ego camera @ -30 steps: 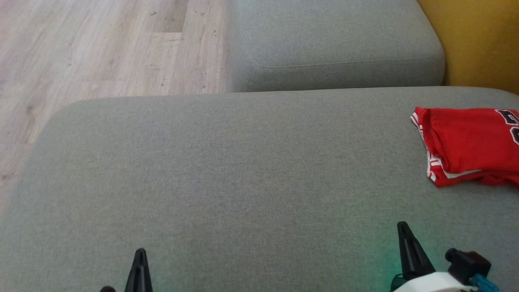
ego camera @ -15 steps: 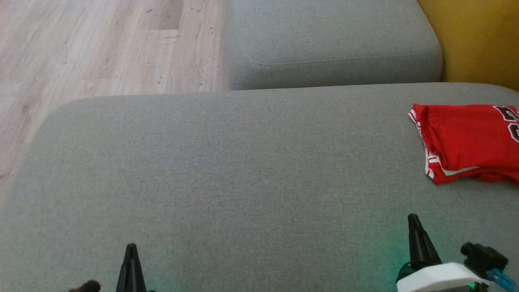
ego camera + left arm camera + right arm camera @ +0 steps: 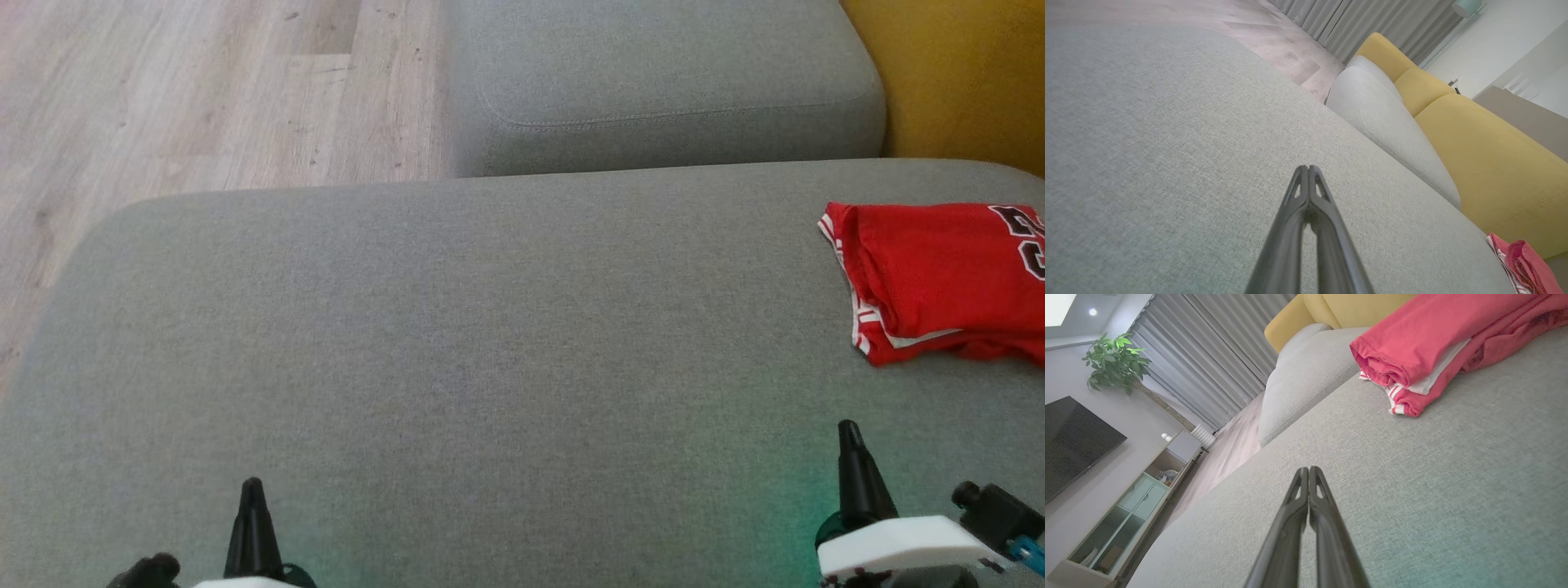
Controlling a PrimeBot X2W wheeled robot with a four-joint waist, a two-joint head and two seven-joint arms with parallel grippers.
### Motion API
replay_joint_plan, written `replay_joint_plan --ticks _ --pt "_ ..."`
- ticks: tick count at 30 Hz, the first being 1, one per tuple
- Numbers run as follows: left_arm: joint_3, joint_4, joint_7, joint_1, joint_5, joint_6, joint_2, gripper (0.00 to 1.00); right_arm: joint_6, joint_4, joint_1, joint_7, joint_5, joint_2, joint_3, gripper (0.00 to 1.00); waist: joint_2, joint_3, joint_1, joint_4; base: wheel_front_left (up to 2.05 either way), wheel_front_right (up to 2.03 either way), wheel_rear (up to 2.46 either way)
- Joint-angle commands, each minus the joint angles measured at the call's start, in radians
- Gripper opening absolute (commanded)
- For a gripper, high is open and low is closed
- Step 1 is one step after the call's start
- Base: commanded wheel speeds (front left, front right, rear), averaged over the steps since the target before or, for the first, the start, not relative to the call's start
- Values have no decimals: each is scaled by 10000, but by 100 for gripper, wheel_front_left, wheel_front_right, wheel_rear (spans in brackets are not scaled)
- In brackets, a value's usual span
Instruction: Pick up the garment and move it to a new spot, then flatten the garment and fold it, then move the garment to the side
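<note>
I take the wide grey seat cushion (image 3: pixel 490 327) as my landmark. The garment (image 3: pixel 931 278), a red jersey with white striped trim and dark lettering, lies folded on the right-hand part of that cushion, towards its far edge. Its layers are stacked, with a white lining showing between them along the near side. Nothing touches it. In the head view its right end runs past the frame.

My left jaws are together. The two dark fingers (image 3: pixel 1306 212) meet at the tips and hold nothing, and they hang over the near left part of the cushion, above bare fabric. My right jaws are together as well and just as empty. Their fingers (image 3: pixel 1308 506) are pressed tip to tip over the near right part of the cushion. They point towards the garment with an open stretch of grey fabric in between.

Beyond the cushion's far edge sits a second grey cushion (image 3: pixel 653 82), pushed up against it. A yellow backrest (image 3: pixel 963 73) rises along the cushion's right side, behind the garment. Pale wood floor (image 3: pixel 163 98) shows past the cushion's far left corner. From my right wrist, well beyond the cushion, I can see grey curtains (image 3: pixel 1208 355), a leafy plant (image 3: pixel 1114 363), a dark television (image 3: pixel 1073 445) and a low cabinet (image 3: pixel 1126 510).
</note>
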Motion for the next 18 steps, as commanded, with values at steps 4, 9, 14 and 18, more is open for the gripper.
replay_joint_plan --ticks 4,9,14,18 --pt "313 -266 113 -592 -576 -94 67 0 -3 -370 -607 131 620 -165 -40 0 -1 26 -1 -27 0 0 0" --pt "411 -251 254 -715 -1132 -158 69 0 -3 -396 -695 269 1198 -173 -115 0 -1 58 -1 -61 0 0 0" --pt "509 -236 395 -838 -1687 -223 70 0 -4 -421 -783 409 1775 -179 -191 0 -1 91 -1 -94 0 0 0" --pt "588 -224 509 -936 -2130 -275 71 0 -4 -441 -853 521 2235 -184 -253 0 -1 116 -1 -121 0 0 0"
